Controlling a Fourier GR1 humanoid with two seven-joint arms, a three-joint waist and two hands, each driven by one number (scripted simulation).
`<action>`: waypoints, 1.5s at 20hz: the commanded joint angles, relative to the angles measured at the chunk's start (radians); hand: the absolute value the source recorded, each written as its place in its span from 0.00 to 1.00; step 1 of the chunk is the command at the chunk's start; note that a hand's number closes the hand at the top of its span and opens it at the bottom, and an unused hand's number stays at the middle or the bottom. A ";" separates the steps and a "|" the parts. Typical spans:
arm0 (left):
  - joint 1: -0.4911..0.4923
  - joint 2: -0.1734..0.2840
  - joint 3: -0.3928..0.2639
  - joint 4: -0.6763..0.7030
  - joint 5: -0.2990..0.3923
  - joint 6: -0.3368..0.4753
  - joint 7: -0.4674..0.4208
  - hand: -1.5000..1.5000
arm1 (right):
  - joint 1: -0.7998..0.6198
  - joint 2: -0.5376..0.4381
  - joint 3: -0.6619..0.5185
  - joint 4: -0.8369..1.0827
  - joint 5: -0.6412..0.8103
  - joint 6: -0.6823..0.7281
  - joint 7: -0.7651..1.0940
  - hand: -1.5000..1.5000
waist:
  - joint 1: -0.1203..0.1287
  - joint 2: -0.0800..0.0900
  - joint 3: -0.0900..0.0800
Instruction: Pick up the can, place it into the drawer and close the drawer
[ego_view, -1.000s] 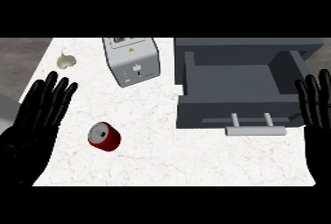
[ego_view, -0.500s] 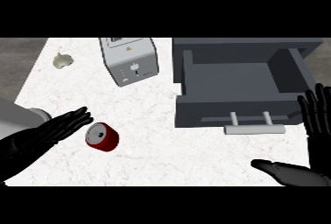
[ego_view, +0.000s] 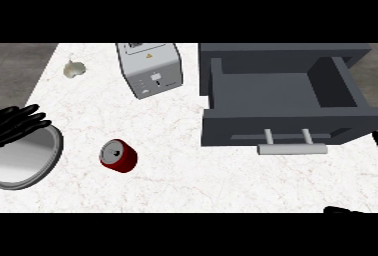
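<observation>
While held out straight and close together, grip nothing: so with the fingers (ego_view: 28, 119) of the left hand (ego_view: 10, 129), at the left edge of the counter (ego_view: 221, 182). Sat right beside the can half a second ago; now pulled back, well apart from it, just over the rim of a shiny round plate (ego_view: 29, 162) at that same edge. Cannot tell about the right hand (ego_view: 344, 210): only a black tip at the bottom right corner, lower than before. Can (ego_view: 119, 155) not picked up yet: red, standing upright, near the plate, left of the counter's middle. Drawer (ego_view: 284, 92) wide open at the top right corner, handle (ego_view: 292, 148) facing the front. Grey box (ego_view: 151, 70) near the top edge, small pale lump (ego_view: 74, 69) at the top left corner. Means a fresh reach, probably, before any lifting, dropping in, or pushing shut.
</observation>
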 joint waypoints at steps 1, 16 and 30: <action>-0.024 0.075 0.064 0.124 0.077 -0.141 -0.003 0.00 | 0.042 0.011 -0.028 0.028 -0.007 0.043 -0.079 0.00 | 0.007 -0.001 0.000; -0.054 0.155 -0.166 0.154 0.430 0.029 0.249 0.00 | 0.184 -0.006 -0.175 -0.081 -0.160 0.185 -0.061 0.00 | 0.001 -0.002 0.001; -0.130 -0.003 -0.240 0.121 0.271 0.210 0.299 0.00 | 0.219 -0.009 -0.261 -0.085 -0.261 0.254 -0.040 0.00 | -0.013 -0.001 0.000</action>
